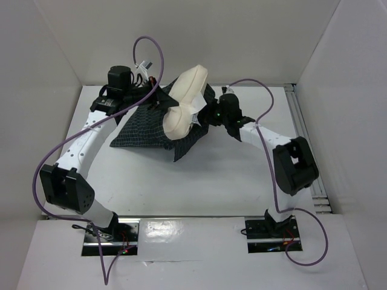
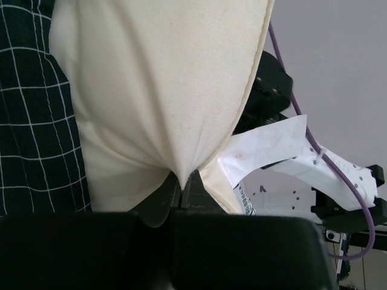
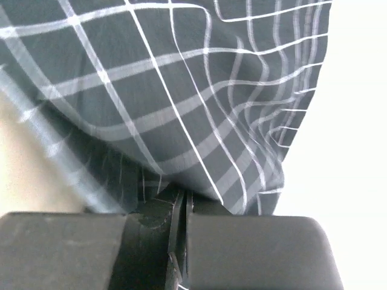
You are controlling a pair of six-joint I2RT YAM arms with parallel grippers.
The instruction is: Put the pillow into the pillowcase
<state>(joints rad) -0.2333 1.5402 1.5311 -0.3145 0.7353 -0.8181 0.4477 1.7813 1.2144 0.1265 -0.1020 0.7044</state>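
The cream pillow [image 1: 187, 90] is held up bent above the back of the table, its near end over the mouth of the dark checked pillowcase [image 1: 142, 130]. My left gripper [image 1: 158, 96] reaches in from the left. In the left wrist view that gripper [image 2: 181, 183] is shut on a pinched fold of the pillow [image 2: 163, 90], with the pillowcase [image 2: 30, 121] at the left and a white tag [image 2: 266, 145] at the right. My right gripper [image 1: 208, 116] is at the case's right edge. In the right wrist view it [image 3: 181, 198] is shut on the pillowcase [image 3: 181, 90] cloth.
White walls enclose the table [image 1: 211, 181] on three sides. A metal rail [image 1: 302, 121] runs along its right edge. Purple cables [image 1: 148, 45] loop above both arms. The right arm [image 2: 329, 175] shows in the left wrist view, behind the tag.
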